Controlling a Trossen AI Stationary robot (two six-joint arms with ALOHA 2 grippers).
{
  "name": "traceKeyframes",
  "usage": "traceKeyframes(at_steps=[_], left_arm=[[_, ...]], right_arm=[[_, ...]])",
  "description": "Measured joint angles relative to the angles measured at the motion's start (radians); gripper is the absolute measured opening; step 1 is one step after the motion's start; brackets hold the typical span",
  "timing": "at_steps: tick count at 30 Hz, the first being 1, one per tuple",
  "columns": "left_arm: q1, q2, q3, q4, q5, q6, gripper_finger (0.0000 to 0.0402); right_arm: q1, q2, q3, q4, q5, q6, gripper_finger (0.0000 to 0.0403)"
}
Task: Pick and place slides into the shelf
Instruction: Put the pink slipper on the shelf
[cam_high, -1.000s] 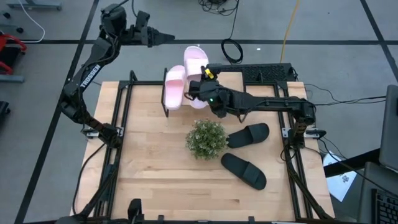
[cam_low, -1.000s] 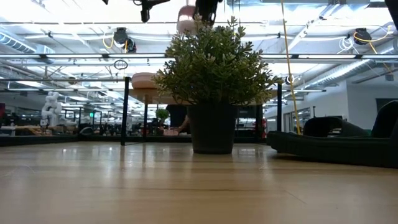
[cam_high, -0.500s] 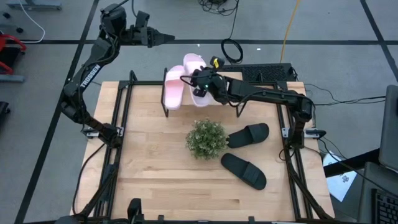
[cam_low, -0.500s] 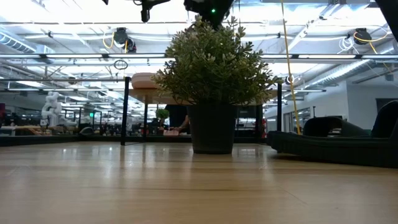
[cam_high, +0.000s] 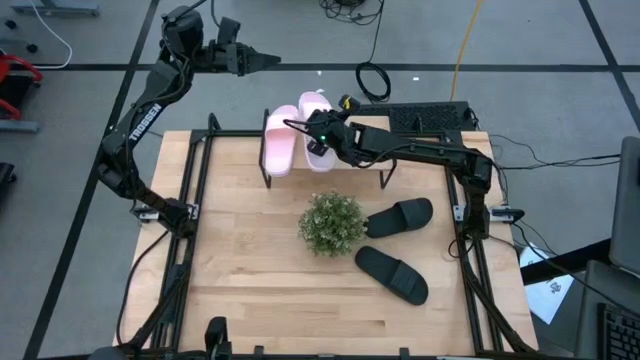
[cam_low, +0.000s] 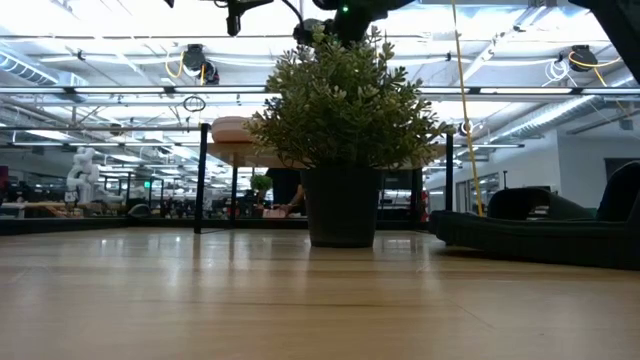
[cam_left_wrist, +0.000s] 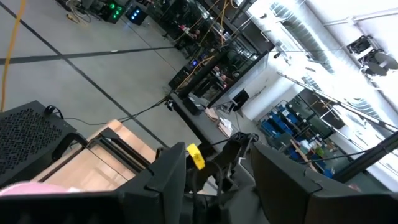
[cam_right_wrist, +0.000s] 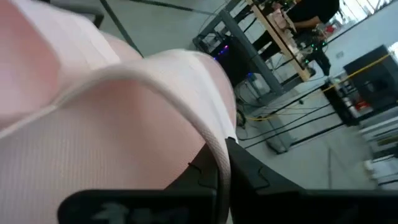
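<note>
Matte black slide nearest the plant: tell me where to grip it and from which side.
Grip the wide strap of the matte black slide, coming from above. It lies flat, sole down, on the wooden table, so the raised strap is the part jaws could close on.

Both arms are dark, jointed and slim. The left arm (cam_high: 140, 115) has white lettering along one link. The right arm (cam_high: 420, 152) shows a small green light and a yellow tag near its wrist.

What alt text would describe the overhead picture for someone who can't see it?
The right gripper holds a pink slide at the shelf, beside another pink slide. Two black slides lie by a potted plant; the left gripper waits beyond the table.
</note>
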Motion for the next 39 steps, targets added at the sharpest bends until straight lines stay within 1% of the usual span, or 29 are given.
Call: traceKeyframes(at_steps=[9, 12, 17, 22, 29, 31, 39], left_arm=[[0.0, 0.0, 0.0, 0.0, -0.024, 0.014, 0.0175], [0.0, 0.0, 0.0, 0.0, -0.026, 0.021, 0.0175], [0.0, 0.0, 0.0, 0.0, -0.059, 0.031, 0.0175], [0.0, 0.0, 0.0, 0.0, -0.069, 0.032, 0.0175], [0.0, 0.0, 0.0, 0.0, -0.069, 0.031, 0.0175], [0.0, 0.0, 0.0, 0.0, -0.069, 0.031, 0.0175], [0.0, 0.0, 0.0, 0.0, -0.069, 0.045, 0.0175]], right_arm=[[-0.006, 0.029, -0.001, -0.041, -0.004, 0.176, 0.0], [-0.006, 0.028, 0.0, -0.048, -0.033, 0.231, 0.0], [-0.008, 0.028, 0.0, -0.063, -0.054, 0.285, 0.0], [-0.008, 0.046, 0.0, -0.088, -0.056, 0.304, 0.0], [-0.008, 0.076, 0.001, -0.062, -0.05, 0.305, 0.0], [-0.008, 0.079, 0.0, -0.079, -0.049, 0.304, 0.0], [-0.008, 0.105, 0.0, -0.07, -0.022, 0.305, 0.0]])
